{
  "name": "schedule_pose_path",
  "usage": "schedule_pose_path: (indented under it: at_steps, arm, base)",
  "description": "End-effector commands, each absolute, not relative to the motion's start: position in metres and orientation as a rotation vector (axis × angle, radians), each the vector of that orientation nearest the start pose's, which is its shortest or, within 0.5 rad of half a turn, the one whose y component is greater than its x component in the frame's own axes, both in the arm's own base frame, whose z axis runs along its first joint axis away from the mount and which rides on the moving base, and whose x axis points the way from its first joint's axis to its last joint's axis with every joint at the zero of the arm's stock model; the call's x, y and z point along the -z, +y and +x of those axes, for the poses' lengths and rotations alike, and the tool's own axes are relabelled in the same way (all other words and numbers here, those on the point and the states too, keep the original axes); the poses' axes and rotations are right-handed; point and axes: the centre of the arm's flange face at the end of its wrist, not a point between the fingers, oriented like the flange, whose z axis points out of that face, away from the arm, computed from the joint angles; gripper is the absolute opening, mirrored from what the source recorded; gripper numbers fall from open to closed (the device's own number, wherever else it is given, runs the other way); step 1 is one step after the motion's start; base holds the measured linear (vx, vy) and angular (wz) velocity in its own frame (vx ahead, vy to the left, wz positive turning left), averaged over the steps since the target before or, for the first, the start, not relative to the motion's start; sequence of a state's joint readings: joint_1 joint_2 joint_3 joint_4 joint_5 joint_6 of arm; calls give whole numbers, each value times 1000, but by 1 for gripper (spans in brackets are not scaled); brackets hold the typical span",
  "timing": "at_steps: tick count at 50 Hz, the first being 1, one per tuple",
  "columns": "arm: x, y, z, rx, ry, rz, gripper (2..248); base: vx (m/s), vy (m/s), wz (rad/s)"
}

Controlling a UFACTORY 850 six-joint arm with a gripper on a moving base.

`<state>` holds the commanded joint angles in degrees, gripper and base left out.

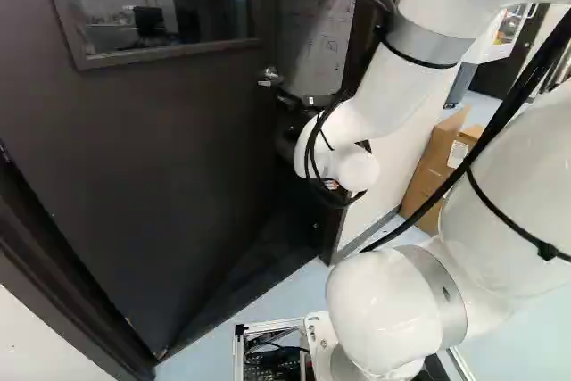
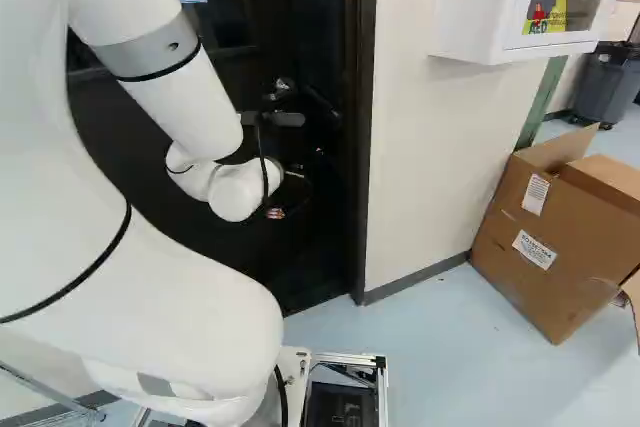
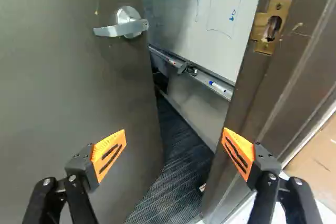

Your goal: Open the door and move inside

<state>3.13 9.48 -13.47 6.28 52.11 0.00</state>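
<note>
The gripper (image 1: 290,124) shows as a dark shape beyond the white wrist in the left base view, partly hidden. In the wrist view the gripper (image 3: 175,131) stands open, its orange pads wide apart and nothing between them. The dark door (image 1: 169,158) is ajar, with a gap between its free edge and the frame (image 3: 247,93). Its silver lever handle (image 3: 126,24) lies ahead of the gripper, on the door side, untouched. One finger is in front of the door face, the other in front of the frame; whether either touches is unclear.
Through the gap show a whiteboard (image 3: 226,19) with a marker tray and a dark carpet (image 3: 173,182). A brass strike plate (image 3: 271,27) is set in the frame. Right of the doorway are a pale wall (image 2: 420,167), a white wall cabinet (image 2: 480,7) and a cardboard box (image 2: 550,237).
</note>
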Motion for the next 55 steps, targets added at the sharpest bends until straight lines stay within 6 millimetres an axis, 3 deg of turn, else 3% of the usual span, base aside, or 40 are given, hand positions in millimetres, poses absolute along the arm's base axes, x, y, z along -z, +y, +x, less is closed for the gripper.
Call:
schedule_pose_path:
  at_steps: [55]
  arm:
    - [-391, 10, 326, 1908, 98, -2487, 247]
  base:
    - [41, 86, -9]
